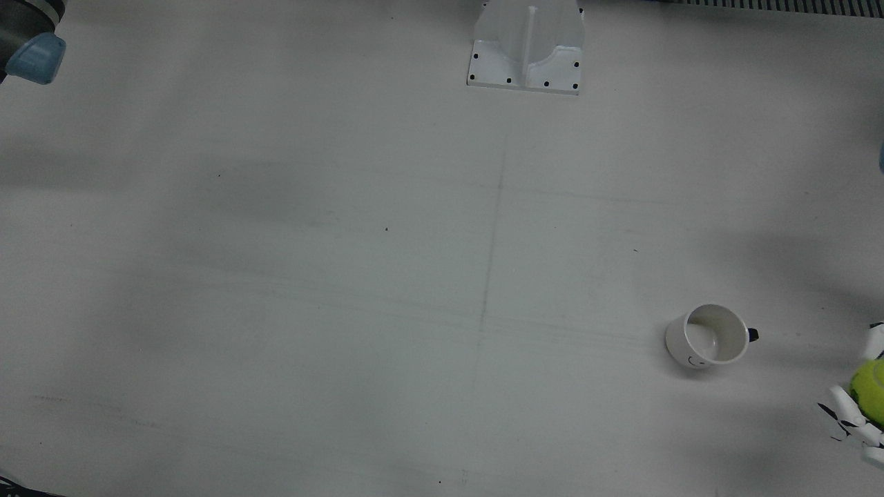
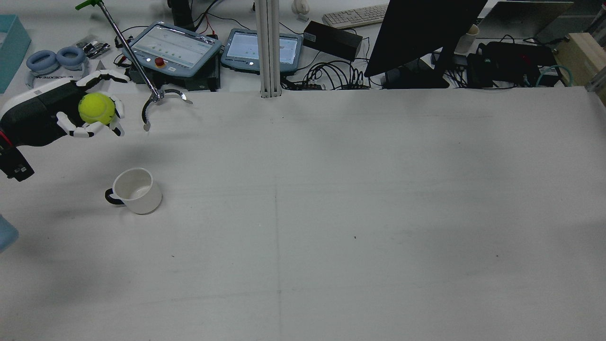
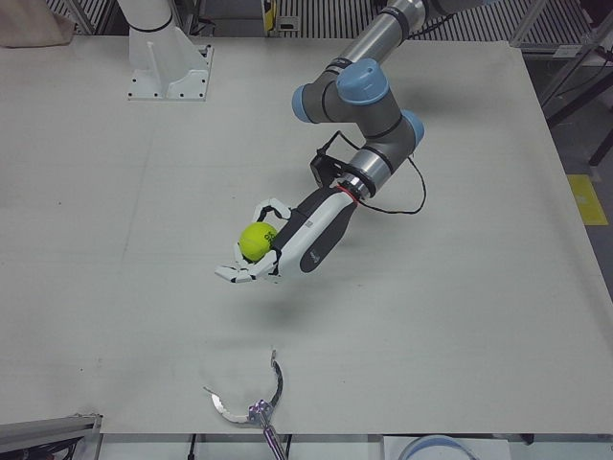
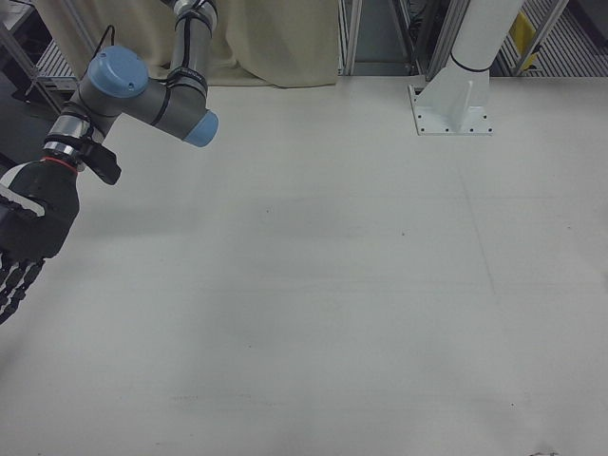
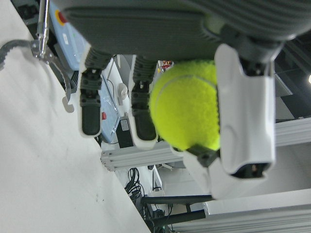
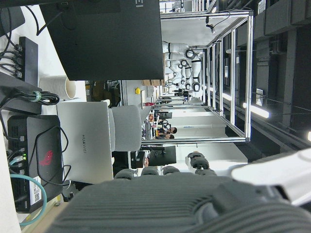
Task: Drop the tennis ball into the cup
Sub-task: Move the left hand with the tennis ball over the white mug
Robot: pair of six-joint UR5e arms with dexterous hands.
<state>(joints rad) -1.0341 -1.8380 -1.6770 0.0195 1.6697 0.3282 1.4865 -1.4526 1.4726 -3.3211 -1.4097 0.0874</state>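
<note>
Well, the table [image 2: 331,213] is mostly bare. The left hand [image 2: 80,116] hovers above it, fingers curled round the tennis ball [image 2: 96,108]. The white cup [image 2: 135,190] stands upright at its 5 o'clock in the rear view. Released here, the ball would likely miss, or clip the rim. The right hand [image 4: 24,237] hangs idle; it is open and empty.
</note>
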